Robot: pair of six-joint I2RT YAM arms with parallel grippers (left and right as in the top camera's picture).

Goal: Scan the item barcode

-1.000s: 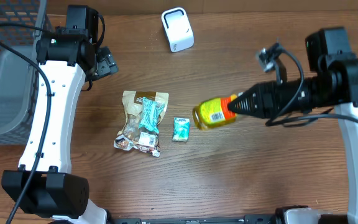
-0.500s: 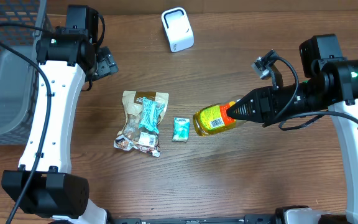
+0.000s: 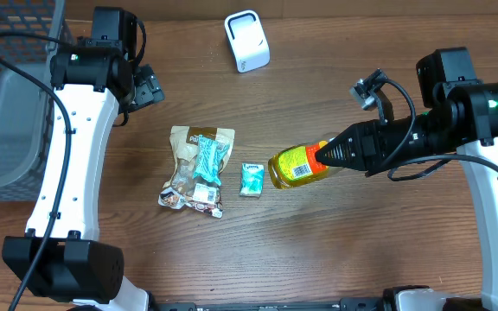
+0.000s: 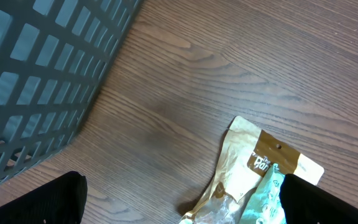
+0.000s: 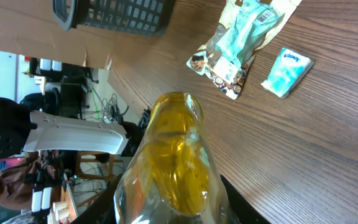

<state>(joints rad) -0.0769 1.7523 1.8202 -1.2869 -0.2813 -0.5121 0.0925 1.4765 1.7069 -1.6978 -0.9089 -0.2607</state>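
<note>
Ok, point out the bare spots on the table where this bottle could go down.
Bare wood lies between the white scanner and the bottle, and along the near edge of the table below the tissue pack. Crowded: the middle, where the snack bag, tissue pack and bottle are close together.

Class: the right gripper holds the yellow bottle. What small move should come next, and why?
Probably carry the yellow bottle toward the white scanner, turning its label to face it. The right gripper is shut on the bottle, yet the scanner stands well apart from it.
</note>
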